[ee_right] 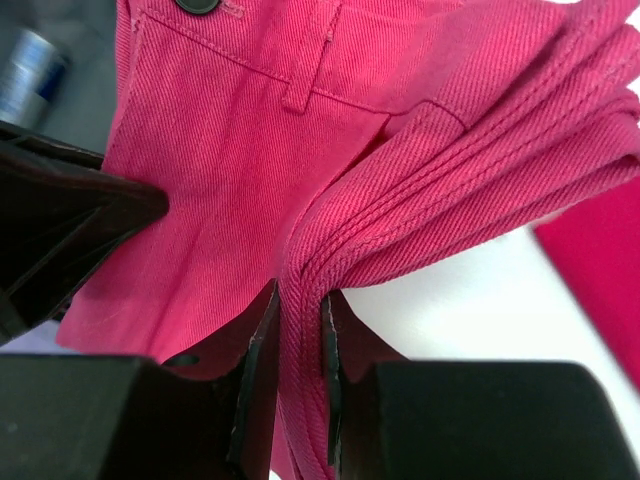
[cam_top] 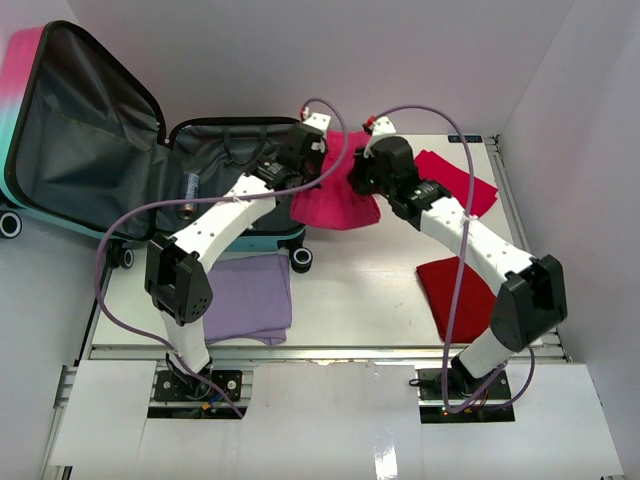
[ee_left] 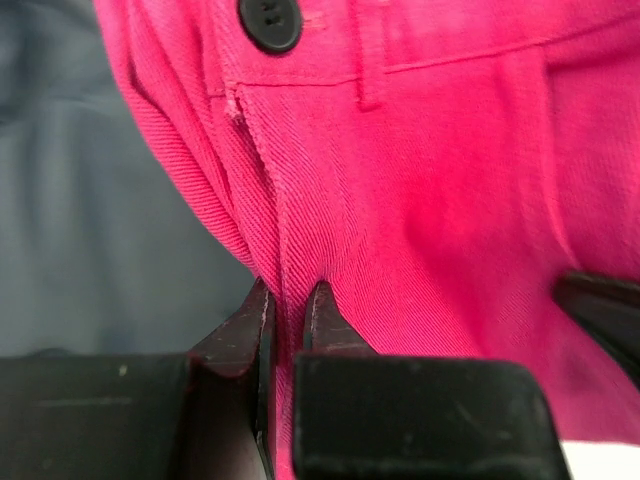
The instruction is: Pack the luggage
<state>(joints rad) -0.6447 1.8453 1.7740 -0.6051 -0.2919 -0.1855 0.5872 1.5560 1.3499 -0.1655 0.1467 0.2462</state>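
Pink twill, a folded pair of trousers (cam_top: 335, 205) with a black button (ee_left: 270, 22) at the waistband, hangs between our two arms at the far middle of the table (cam_top: 360, 290). Our left gripper (ee_left: 290, 310) is clenched on one fold of the cloth, the jaws nearly meeting with a thin layer pinched between them. Our right gripper (ee_right: 298, 310) grasps the opposite side, its jaws squeezed around a thick stack of stitched edges.

From above, our left arm rises from its base at the near edge, bends at the elbow over a folded purple cloth (cam_top: 250, 295), and reaches forward and to the right across the near corner of the luggage (cam_top: 80, 130). Our right arm bends at an elbow far out to the right, above a dark red cloth (cam_top: 455, 290), and stretches forward and to the left, so both wrists meet over the trousers.

The luggage lies open at the far left, lid propped up, dark grey lining showing, a small cylinder (cam_top: 190, 186) inside. The trousers overlap its right rim. Another crimson cloth (cam_top: 465, 180) lies behind the right wrist.
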